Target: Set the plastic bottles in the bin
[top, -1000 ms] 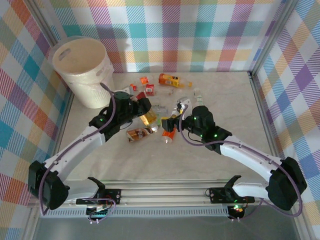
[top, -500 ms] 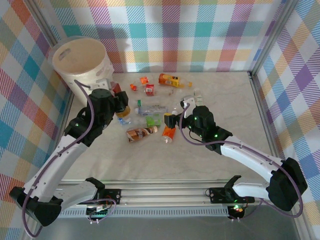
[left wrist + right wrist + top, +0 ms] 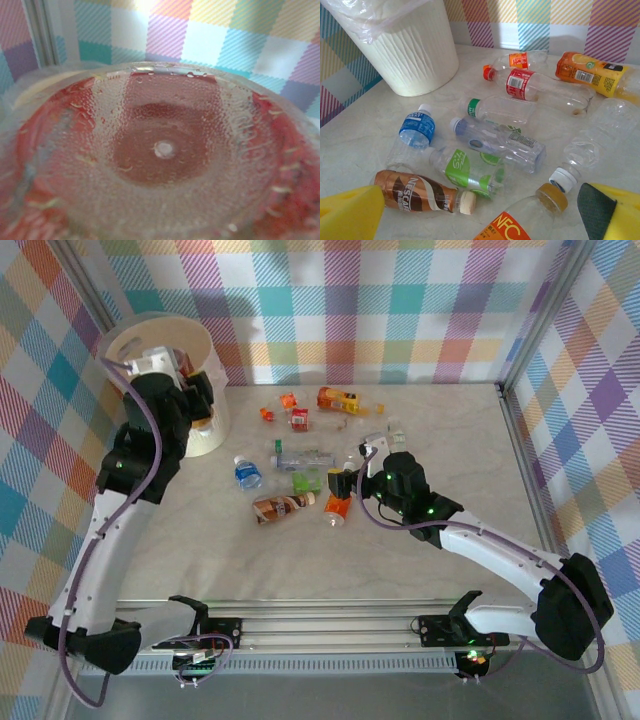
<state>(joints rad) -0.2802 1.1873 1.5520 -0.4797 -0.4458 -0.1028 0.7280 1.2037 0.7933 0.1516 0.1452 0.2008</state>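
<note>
The step in hand is dropping one bottle into the bin [image 3: 212, 435]. The left arm reaches up high and bends over the bin's rim, with the left gripper [image 3: 196, 392] above the opening, at the far left corner of the table [image 3: 420, 550]. Its fingers are pinched on a red bottle [image 3: 165, 150], whose bumpy clear bottom sits right up against the wrist camera. Next, it likely needs to let go so the red bottle falls inside. The right arm stretches low toward the middle of the table. The right gripper [image 3: 352, 468] hangs wide open with nothing in it, just over an orange bottle [image 3: 517, 222]. Many other bottles [image 3: 495, 142] lie on the table near the bin.
</note>
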